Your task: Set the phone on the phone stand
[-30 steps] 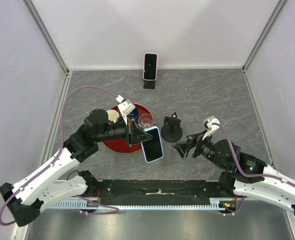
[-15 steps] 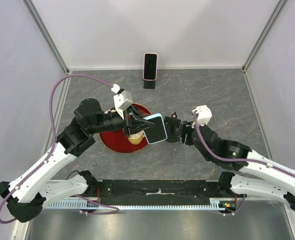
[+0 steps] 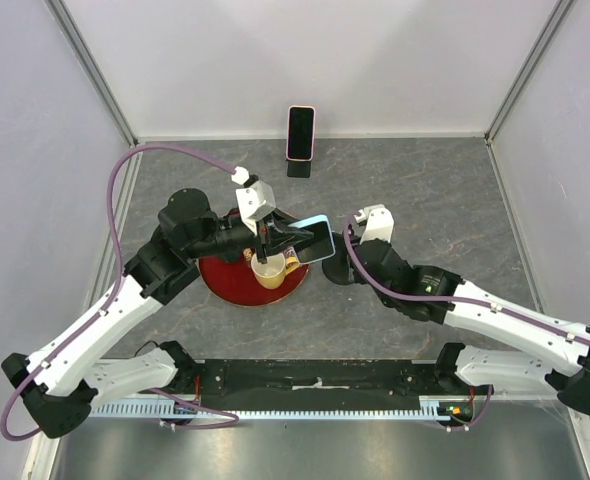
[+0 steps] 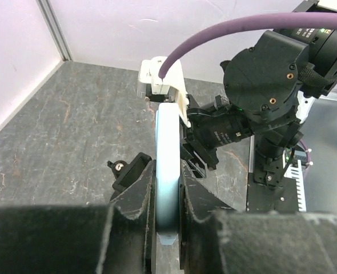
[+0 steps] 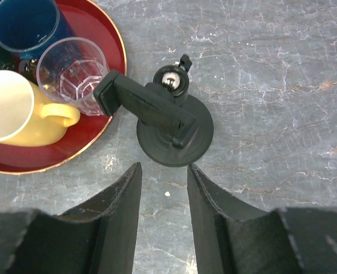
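My left gripper (image 4: 167, 191) is shut on a light-blue phone (image 4: 167, 154), held edge-on with its far end up. In the top view the phone (image 3: 313, 240) hangs above the right rim of the red tray (image 3: 225, 285). The black phone stand (image 5: 171, 128) rests on the table just right of the tray, its cradle (image 5: 140, 105) tilted toward the tray; part of it shows under the phone in the left wrist view (image 4: 131, 171). My right gripper (image 5: 164, 170) is open, tips just short of the stand's round base, nothing between them.
The red tray (image 5: 108, 134) carries a yellow mug (image 5: 11, 111), a clear glass (image 5: 77, 71) and a blue cup (image 5: 25, 23). A pink-cased phone (image 3: 300, 132) stands on a second stand at the back wall. The right arm's wrist (image 4: 265, 80) looms close behind the held phone.
My left arm carried the phone up and back, from the tray's front right to above its right rim. My right arm swung left to the stand, and its jaws narrowed.
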Robot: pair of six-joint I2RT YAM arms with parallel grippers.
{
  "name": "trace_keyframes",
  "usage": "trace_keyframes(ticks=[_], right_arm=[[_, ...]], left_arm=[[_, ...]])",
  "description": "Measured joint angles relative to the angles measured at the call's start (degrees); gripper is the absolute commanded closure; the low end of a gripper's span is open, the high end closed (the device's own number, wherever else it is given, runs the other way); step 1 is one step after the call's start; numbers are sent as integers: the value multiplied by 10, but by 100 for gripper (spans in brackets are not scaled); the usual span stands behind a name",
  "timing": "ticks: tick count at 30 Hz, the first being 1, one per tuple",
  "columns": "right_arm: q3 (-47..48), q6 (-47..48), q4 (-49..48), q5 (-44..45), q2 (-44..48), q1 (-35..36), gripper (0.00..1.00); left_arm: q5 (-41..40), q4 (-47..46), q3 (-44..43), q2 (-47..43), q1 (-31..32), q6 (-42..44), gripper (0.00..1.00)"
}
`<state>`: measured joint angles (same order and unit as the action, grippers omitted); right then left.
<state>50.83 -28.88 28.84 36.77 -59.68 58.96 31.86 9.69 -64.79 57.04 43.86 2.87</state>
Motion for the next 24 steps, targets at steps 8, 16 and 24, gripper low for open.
trace_keyframes(ticks=[8,16,24], right_arm=[[0,2,-36,2,-23,-24,61],[0,2,-44,7,-37,-38,70],[-8,9,-44,21,-30,-53,89]], left_arm=[[13,-29,45,-10,-34,3,98],[47,-69,60,4,-63,1,98],[95,-115,59,71,-66,-11,98]])
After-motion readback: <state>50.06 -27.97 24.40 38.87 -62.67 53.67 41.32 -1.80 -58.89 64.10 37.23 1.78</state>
